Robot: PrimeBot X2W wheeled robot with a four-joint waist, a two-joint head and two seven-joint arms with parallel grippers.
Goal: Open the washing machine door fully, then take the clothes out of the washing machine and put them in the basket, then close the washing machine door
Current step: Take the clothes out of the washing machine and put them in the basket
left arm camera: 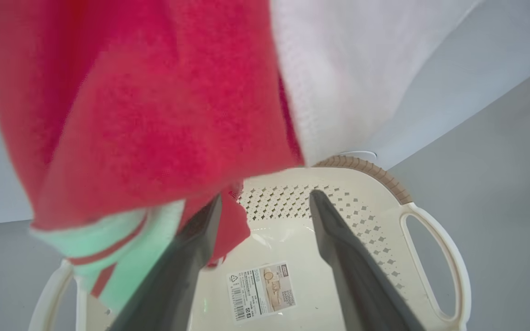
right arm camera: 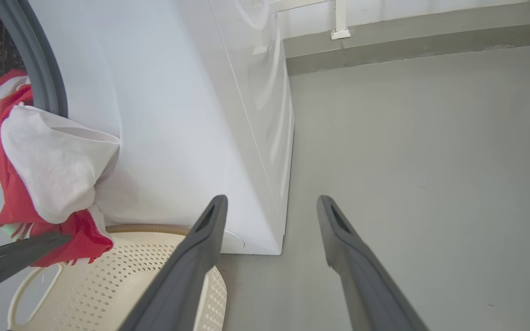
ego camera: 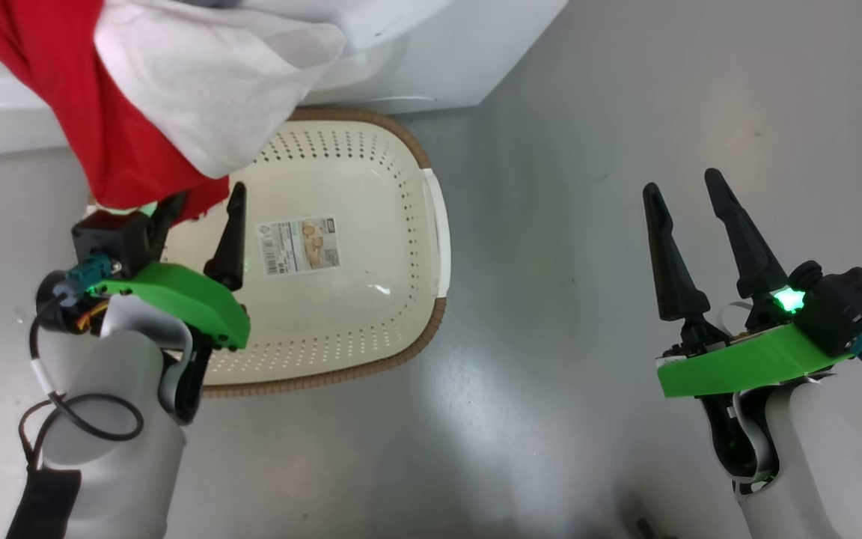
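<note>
The left gripper point(ego camera: 209, 196) stands open over the basket point(ego camera: 371, 329), its 2 dark fingers spread wide and nothing pinched between them. In the left wrist view the left gripper point(left arm camera: 267, 197) has the hanging hem of the clothes point(left arm camera: 154, 115) draped against 1 finger, touching it but not clamped. The clothes point(ego camera: 139, 112), a red garment with a broad white panel, are still partly in the drum opening and hang out toward the basket. In the right wrist view the clothes point(right arm camera: 48, 174) trail down from the grey-ringed opening of the washing machine point(right arm camera: 177, 115), and their lowest fold hangs just above the rim of the basket point(right arm camera: 108, 285) at its machine-side end. The label sticker point(ego camera: 300, 245) lies on bare basket floor, so I judge the step in hand to be the transfer of clothes to the basket, with the drop not yet complete. The right gripper point(ego camera: 684, 181) is likewise open and holds nothing, well apart over the grey floor point(ego camera: 588, 224). The next move probably calls for a fresh grip on the fabric, higher up, near the opening. A pull outward and down should then free the caught upper part and let the whole garment land inside the rim. Shutting the machine comes only after that.
</note>
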